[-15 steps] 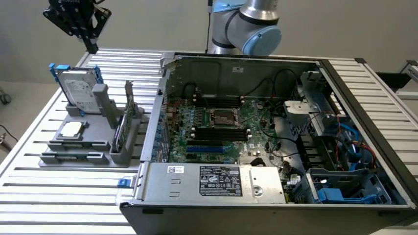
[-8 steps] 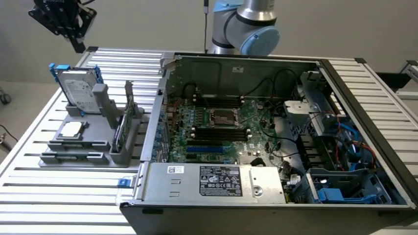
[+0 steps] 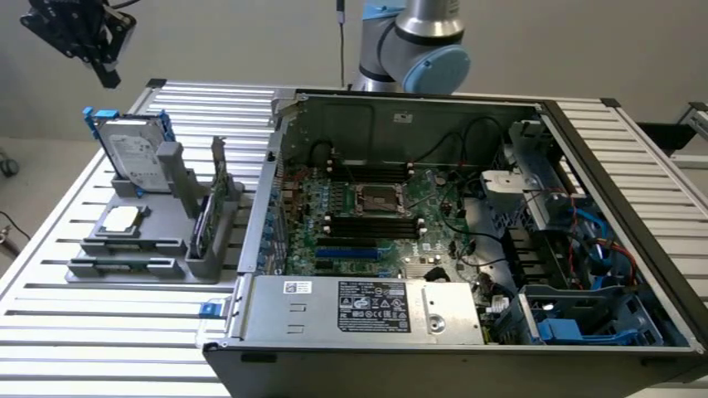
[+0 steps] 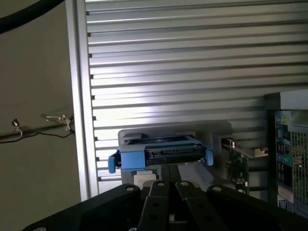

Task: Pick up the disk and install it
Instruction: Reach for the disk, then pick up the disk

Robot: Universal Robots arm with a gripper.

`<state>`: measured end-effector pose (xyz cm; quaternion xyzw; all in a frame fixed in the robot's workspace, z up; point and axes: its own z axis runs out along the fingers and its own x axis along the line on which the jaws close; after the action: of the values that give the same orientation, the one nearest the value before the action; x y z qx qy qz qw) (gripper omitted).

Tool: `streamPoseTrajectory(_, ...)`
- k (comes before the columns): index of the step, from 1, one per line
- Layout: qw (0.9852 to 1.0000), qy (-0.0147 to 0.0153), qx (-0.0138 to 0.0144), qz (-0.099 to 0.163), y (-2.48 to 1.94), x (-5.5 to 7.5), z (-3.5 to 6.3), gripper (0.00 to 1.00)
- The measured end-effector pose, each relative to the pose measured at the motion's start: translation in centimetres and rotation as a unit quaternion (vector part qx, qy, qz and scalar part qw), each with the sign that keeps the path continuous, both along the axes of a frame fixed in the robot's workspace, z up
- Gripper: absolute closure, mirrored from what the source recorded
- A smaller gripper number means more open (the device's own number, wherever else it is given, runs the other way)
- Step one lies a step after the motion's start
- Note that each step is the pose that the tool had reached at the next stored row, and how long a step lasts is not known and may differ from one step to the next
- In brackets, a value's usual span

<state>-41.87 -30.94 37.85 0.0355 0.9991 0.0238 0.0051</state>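
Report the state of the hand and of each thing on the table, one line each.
hand: shut, empty, in the air near the disk.
disk: upright in the grey holder, clipped in its blue frame, not picked up.
chip: lying flat on the holder.
card: standing on edge in the holder.
computer case: open, cover off, lying on the table.

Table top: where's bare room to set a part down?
Bare slats in front of the grey holder, out to the near edge. More behind the disk, and past the computer case on the exterior view's right. Crowded: the holder-to-case gap, inside the case.
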Motion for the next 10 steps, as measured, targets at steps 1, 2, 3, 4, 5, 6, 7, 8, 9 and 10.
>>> streamPoseTrajectory(1, 1.0, 0.0004, 0.0, 0.0, 0.1, -0.5, -0.04, 0.89)
streamPoseTrajectory(2, 1.0, 0.0007, 0.0, 0.0, 0.19, -0.9, -0.08, 0.89)
streamPoseTrajectory(3, 1.0, 0.0009, 0.0, 0.0, 0.27, -1.4, -0.1, 0.89)
streamPoseTrajectory(4, 1.0, 0.001, 0.0, 0.0, 0.3, -1.8, -0.1, 0.89)
streamPoseTrajectory(5, 1.0, 0.0011, 0.0, 0.0, 0.3, -2.0, -0.1, 0.89)
streamPoseTrajectory(6, 1.0, 0.001, 0.0, 0.0, 0.3, -2.0, -0.1, 0.89)
streamPoseTrajectory(7, 1.0, 0.001, 0.0, 0.0, 0.3, -2.0, -0.1, 0.89)
streamPoseTrajectory(8, 1.0, 0.001, 0.0, 0.0, 0.3, -2.0, -0.1, 0.89)
streamPoseTrajectory(9, 1.0, 0.001, 0.0, 0.0, 0.3, -2.0, -0.1, 0.89)
streamPoseTrajectory(10, 1.0, 0.001, 0.0, -0.001, 0.3, -2.0, -0.1, 0.89)
